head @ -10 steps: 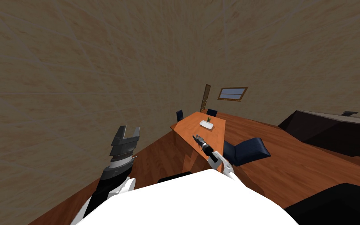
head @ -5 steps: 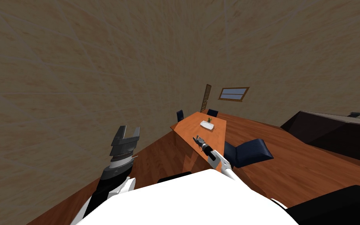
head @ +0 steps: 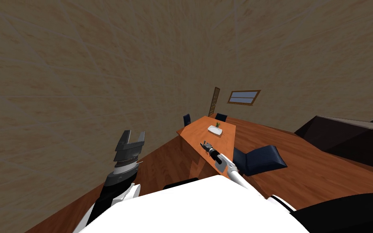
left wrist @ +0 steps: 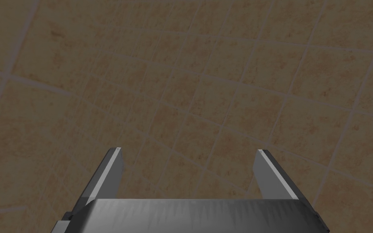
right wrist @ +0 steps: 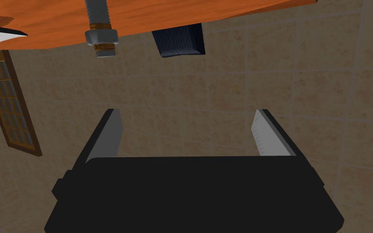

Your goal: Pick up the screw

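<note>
R pincer (right wrist: 186, 111) wide, screw (right wrist: 100, 35) on table (right wrist: 189, 16)

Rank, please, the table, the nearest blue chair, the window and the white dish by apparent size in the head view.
1. table
2. nearest blue chair
3. window
4. white dish
The window stands far off, so its true size stays unsure.

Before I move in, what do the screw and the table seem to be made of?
Screw: looks like dull grey metal, going by the threaded shaft and the grey nut. The brownish rings on either side of the nut could be brass or rust; I cannot tell which. Table: looks like wood, orange-brown with a streaky grain and a smooth finish.
</note>
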`<state>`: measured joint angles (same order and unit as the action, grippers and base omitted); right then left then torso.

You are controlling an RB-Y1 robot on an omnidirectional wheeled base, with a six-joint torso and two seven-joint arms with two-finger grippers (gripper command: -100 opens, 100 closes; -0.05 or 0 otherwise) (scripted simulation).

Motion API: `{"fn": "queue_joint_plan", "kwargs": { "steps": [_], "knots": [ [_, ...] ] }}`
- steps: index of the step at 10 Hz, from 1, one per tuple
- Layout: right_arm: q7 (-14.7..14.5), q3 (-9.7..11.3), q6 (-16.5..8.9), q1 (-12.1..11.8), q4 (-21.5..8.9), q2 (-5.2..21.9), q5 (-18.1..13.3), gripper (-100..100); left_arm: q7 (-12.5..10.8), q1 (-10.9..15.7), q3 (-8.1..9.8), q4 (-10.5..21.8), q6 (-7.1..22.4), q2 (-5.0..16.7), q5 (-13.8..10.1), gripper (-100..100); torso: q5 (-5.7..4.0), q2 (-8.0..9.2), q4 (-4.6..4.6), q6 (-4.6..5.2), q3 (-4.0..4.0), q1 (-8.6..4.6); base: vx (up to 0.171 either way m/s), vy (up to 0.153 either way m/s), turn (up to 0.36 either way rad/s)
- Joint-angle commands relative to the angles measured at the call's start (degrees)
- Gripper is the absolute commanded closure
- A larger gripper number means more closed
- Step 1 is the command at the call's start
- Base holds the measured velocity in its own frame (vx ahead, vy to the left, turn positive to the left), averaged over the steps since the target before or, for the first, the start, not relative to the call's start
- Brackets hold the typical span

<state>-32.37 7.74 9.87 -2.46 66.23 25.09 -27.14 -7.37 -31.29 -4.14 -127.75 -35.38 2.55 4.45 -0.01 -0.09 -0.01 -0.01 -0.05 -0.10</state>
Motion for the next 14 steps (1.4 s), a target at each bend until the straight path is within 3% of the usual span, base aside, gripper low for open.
{"fn": "queue_joint_plan", "kwargs": {
  "steps": [1, 3, 4, 6, 7, 11, 14],
  "knots": [
    [-0.62, 0.07, -0.02, 0.96, -2.32, 0.02, -0.54, -100, 0.0, 0.0, 0.0, 0.0, 0.0, 0.0, 0.0, 0, 0.0, 0.0, 0.0, 0.0, 0.0, 0.0, 0.015, -0.027, 0.02],
    [-2.11, 0.96, -1.25, 4.03, -6.21, 0.36, -2.48, -100, 0.0, 0.0, 0.0, 0.0, 0.0, 0.0, 0.0, 0, 0.0, 0.01, 0.0, 0.0, 0.01, -0.01, 0.016, -0.037, 0.048],
    [-2.11, 0.96, -1.25, 4.03, -7.35, 0.36, -2.48, -100, 0.0, 0.0, 0.0, 0.0, 0.0, 0.0, 0.0, 0, -0.01, -0.01, 0.0, 0.0, -0.01, -0.07, 0.022, -0.04, 0.03],
    [-3.44, 1.79, -2.37, 6.87, -11.17, 0.59, -4.24, -100, 0.0, 0.0, 0.0, 0.0, 0.0, 0.0, 0.0, 0, -0.01, -0.02, -0.01, 0.01, -0.02, -0.05, 0.02, -0.039, 0.05],
    [-3.44, 1.79, -2.37, 6.87, -11.92, 0.59, -4.24, -100, 0.0, 0.0, 0.0, 0.0, 0.0, 0.0, 0.0, 0, -0.01, -0.01, -0.01, 0.0, -0.01, -0.06, 0.014, -0.033, 0.021],
    [-5.62, 3.17, -4.14, 11.4, -19.1, 0.97, -7.07, -100, 0.0, 0.0, 0.0, 0.0, 0.0, 0.0, 0.0, 0, -0.01, -0.01, -0.01, 0.01, -0.01, -0.04, 0.02, -0.036, 0.044],
    [-6.75, 3.88, -4.94, 13.52, -22.36, 1.17, -8.43, -100, 0.0, 0.0, 0.0, 0.0, 0.0, 0.0, 0.0, 0, 0.0, -0.06, -0.02, 0.02, -0.04, 0.03, 0.03, -0.018, 0.032]
  ]
}}
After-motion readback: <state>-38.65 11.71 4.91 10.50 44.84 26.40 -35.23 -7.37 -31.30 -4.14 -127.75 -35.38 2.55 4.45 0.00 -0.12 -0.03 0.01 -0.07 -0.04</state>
